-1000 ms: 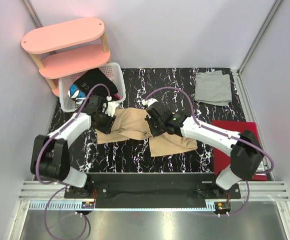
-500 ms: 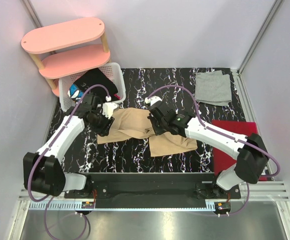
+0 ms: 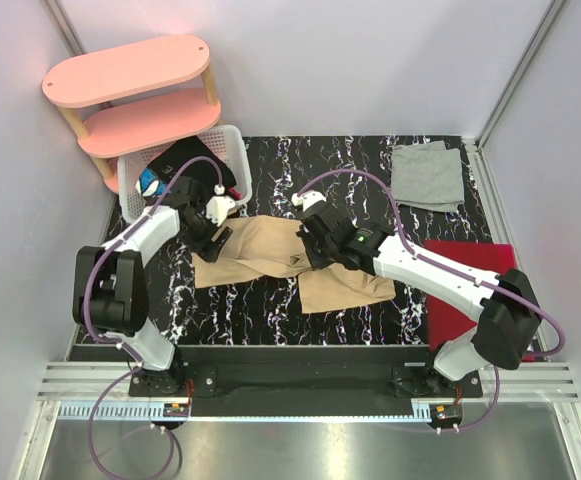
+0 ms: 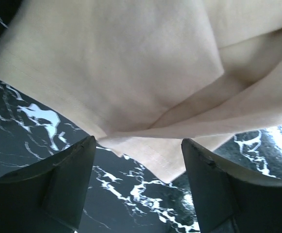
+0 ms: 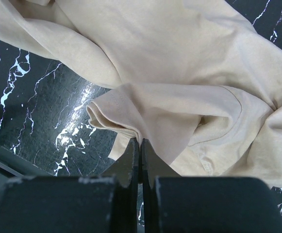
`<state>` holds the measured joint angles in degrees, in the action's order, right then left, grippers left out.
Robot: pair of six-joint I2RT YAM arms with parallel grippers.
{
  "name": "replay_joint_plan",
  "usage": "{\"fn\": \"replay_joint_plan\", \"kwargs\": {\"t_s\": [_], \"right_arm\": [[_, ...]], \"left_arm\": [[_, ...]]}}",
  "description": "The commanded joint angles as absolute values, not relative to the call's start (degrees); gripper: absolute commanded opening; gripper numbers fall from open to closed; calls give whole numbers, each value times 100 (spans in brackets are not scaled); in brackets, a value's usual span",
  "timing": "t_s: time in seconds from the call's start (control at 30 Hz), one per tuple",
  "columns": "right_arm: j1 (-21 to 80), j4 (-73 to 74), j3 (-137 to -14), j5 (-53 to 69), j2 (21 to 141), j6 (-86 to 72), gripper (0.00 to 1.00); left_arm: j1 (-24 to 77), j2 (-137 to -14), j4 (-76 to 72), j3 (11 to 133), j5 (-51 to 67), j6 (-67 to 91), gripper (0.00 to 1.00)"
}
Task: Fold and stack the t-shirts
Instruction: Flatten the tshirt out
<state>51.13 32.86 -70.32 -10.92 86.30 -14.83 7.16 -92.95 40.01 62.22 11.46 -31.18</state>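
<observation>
The large tan-beige t-shirt (image 3: pixel 270 255) lies crumpled in the middle of the black marble table (image 3: pixel 360 170). My right gripper (image 3: pixel 308 260) is shut on a fold of it; in the right wrist view the jaws (image 5: pixel 141 143) pinch a hem fold of the tan shirt (image 5: pixel 179 63). My left gripper (image 3: pixel 214 236) is at the shirt's left end. In the left wrist view it (image 4: pixel 138 162) is open and empty, a corner of the tan shirt (image 4: pixel 131 73) just ahead of its fingers (image 4: pixel 68 184). The light grey t-shirt (image 3: pixel 427 175) lies folded at the far right.
A flat red folder (image 3: pixel 470 290) lies at the table's right edge under my right arm. A white basket (image 3: pixel 130 190) with dark clothes stands at the far left, next to a pink two-tier shelf (image 3: pixel 130 100). Walls close in on all sides.
My left arm's elbow has swung and its gripper has shifted slightly up toward the basket. My right gripper has kept hold of the tan shirt and risen slightly.
</observation>
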Motion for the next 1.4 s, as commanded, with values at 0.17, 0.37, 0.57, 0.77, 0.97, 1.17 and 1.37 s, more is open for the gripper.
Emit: {"fn": "replay_joint_plan", "kwargs": {"t_s": [0.17,0.37,0.57,0.77,0.97,1.17,1.37], "right_arm": [[5168,3287,-7189,-1178,8402,-1521,0],[5168,3340,-7260,-1230,8358,-1485,0],[5168,3331,-7277,-1257,8367,-1485,0],[5168,3349,-7277,-1336,8315,-1485,0],[5168,3401,-7339,-1599,8227,-1354,0],[5159,3428,-7418,-2118,7981,-1222,0],[5115,3419,-7462,-2434,8007,-1187,0]], "left_arm": [[668,-9694,3885,6715,1503,-3542,46],[668,-9861,4052,6706,1573,-3673,56],[668,-9888,4324,6750,1749,-3876,59],[668,-9932,4482,6785,1828,-3885,0],[668,-9432,4946,6838,1836,-3946,0],[685,-8440,7349,7251,2591,-4727,0],[1264,-7490,8868,6296,2201,-5396,20]]}}
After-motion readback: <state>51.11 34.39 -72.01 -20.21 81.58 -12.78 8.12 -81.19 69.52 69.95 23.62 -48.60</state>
